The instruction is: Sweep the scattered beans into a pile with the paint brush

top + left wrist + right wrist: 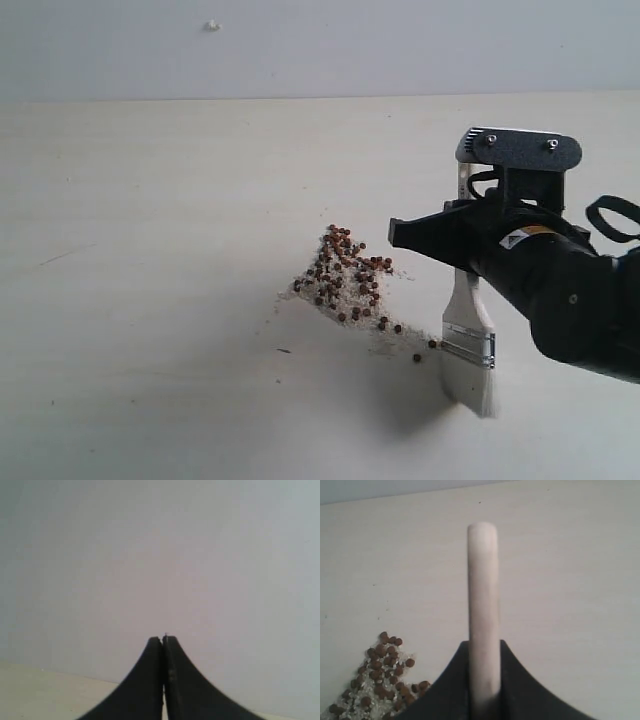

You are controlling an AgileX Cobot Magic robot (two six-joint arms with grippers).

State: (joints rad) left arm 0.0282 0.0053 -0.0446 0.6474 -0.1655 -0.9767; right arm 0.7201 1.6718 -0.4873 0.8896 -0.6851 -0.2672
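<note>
Right gripper [462,235] clenched on the paint brush [470,310], jaws pinching the cream handle partway up, with the handle end sticking out past the fingers. Brush near upright, bristles [470,385] down and seemingly touching the table [150,250]. Beans [345,280] in a loose cluster with whitish crumbs mid-table, well off the far edge. A few strays trail to just beside the brush's metal band. Left gripper [163,640] clamped together, nothing in it, off the table.
</note>
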